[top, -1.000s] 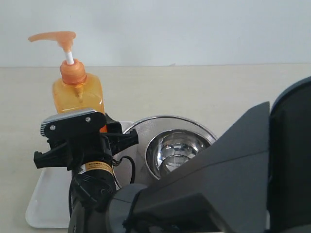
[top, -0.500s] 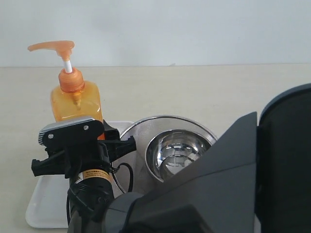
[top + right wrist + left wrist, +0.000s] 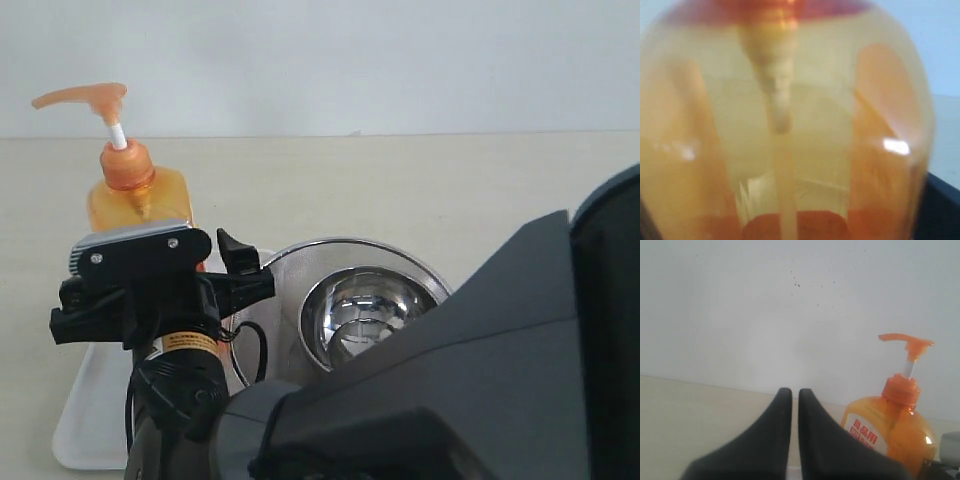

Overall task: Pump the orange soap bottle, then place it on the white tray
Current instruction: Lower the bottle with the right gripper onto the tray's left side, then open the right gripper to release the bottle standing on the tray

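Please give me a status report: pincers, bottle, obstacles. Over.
Left pincer shut, empty. Right pincer at the orange soap bottle, open. Bottle upright at the white tray, base hidden. Steel strainer beside tray, not blocking.

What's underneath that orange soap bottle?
The base of the orange soap bottle is covered by the right gripper. The white tray shows lower down, but whether the bottle stands on it cannot be seen.

Left gripper (image 3: 794, 393) closed; orange soap bottle (image 3: 900, 427) beside
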`<action>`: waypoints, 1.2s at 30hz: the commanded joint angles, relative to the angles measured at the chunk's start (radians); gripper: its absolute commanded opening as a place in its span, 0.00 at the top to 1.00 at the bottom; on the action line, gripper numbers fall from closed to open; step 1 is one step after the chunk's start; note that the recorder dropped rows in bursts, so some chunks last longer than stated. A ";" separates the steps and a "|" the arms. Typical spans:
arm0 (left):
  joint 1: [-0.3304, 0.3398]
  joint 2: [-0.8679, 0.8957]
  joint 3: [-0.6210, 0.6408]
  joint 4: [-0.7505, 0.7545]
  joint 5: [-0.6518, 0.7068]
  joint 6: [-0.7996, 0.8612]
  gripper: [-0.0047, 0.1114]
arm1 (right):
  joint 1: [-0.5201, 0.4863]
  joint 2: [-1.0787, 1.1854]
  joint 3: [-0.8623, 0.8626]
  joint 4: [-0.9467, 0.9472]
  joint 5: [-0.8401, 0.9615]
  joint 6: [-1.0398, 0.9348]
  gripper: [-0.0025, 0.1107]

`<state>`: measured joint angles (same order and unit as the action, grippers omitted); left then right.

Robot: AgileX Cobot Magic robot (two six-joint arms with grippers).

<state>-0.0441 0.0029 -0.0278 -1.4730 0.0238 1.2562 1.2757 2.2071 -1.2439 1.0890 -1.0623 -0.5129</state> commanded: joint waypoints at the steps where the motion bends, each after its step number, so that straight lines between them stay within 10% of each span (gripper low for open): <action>1: 0.003 -0.003 0.002 -0.004 -0.001 -0.008 0.92 | 0.013 -0.062 -0.006 0.012 -0.007 -0.060 0.05; 36: 0.003 -0.003 0.002 -0.004 -0.001 -0.008 0.92 | 0.399 -0.313 -0.002 0.470 -0.159 -0.815 0.05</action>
<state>-0.0441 0.0029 -0.0278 -1.4730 0.0238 1.2562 1.6269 1.9114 -1.2439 1.5238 -1.2056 -1.2685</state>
